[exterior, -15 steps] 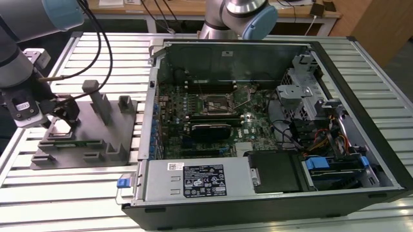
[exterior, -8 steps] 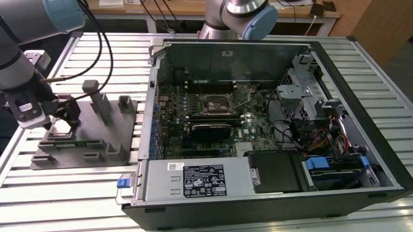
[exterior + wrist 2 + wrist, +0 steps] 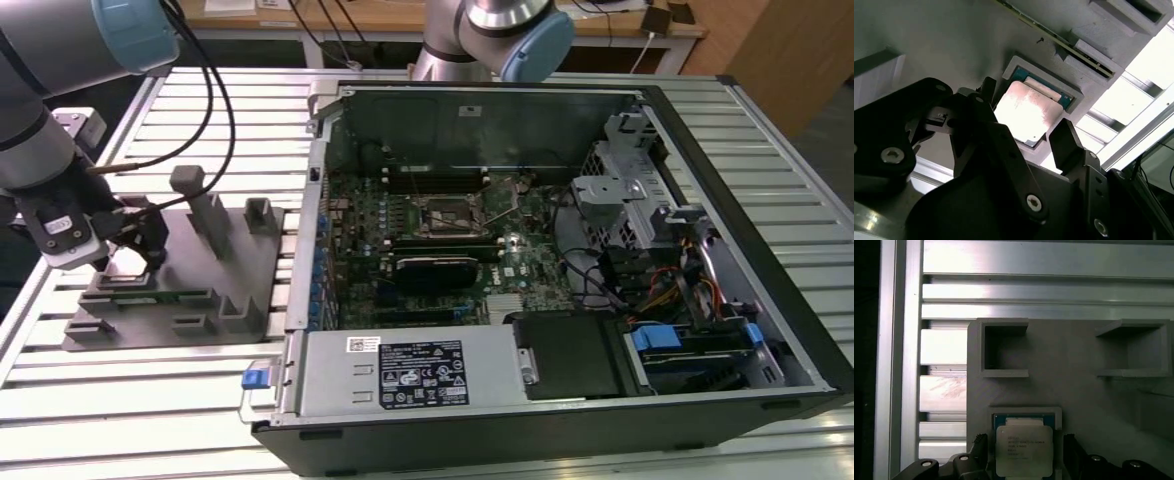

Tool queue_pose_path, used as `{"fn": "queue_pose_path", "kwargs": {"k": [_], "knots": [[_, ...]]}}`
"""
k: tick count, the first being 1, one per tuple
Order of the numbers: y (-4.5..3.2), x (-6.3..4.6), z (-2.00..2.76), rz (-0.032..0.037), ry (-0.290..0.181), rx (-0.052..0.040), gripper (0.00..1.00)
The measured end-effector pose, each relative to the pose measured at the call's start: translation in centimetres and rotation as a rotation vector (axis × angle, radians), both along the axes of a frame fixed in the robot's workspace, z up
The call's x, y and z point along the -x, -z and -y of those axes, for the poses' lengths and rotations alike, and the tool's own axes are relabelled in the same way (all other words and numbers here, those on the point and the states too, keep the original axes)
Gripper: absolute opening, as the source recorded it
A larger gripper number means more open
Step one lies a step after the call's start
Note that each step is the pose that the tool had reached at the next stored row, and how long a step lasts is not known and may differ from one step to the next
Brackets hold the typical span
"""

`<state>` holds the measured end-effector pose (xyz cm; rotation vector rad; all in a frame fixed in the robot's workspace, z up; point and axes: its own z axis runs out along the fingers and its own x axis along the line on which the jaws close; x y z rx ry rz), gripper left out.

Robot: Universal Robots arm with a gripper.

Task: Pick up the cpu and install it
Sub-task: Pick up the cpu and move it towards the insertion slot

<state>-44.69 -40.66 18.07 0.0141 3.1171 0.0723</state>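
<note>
The grasp is what matters here: the black two-fingered gripper (image 3: 1024,457) hangs spread over the small flat square cpu with a silvery-white metal lid (image 3: 1022,449), with one black finger (image 3: 1072,454) beside each of two opposite edges and a sliver of gap on both sides, so it has hold of nothing yet. To do this well, I judge, the fingers should sink low enough to catch the thin edges rather than the lid's top, be centred so both meet the chip together, and close gently, since a lopsided pinch could tip it against the raised rim of its shallow square pocket (image 3: 1026,411). The chip lies flat in that pocket of the grey moulded plastic tray with upright posts (image 3: 140,325), which in the exterior view sits at about 9 o'clock from the open black computer case (image 3: 534,440); there the gripper is over the tray's 9 o'clock side. The lid is pale and matt with faint lines of dark print, a narrow band of blue-green board showing round it; in the second wrist view it catches a bright glare
</note>
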Motion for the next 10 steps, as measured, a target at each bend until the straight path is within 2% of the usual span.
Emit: {"fn": "queue_pose_path", "kwargs": {"k": [10], "knots": [[0.02, 0.0, 0.0, 0.0002, 0.0, -0.0001, 0.71]]}}
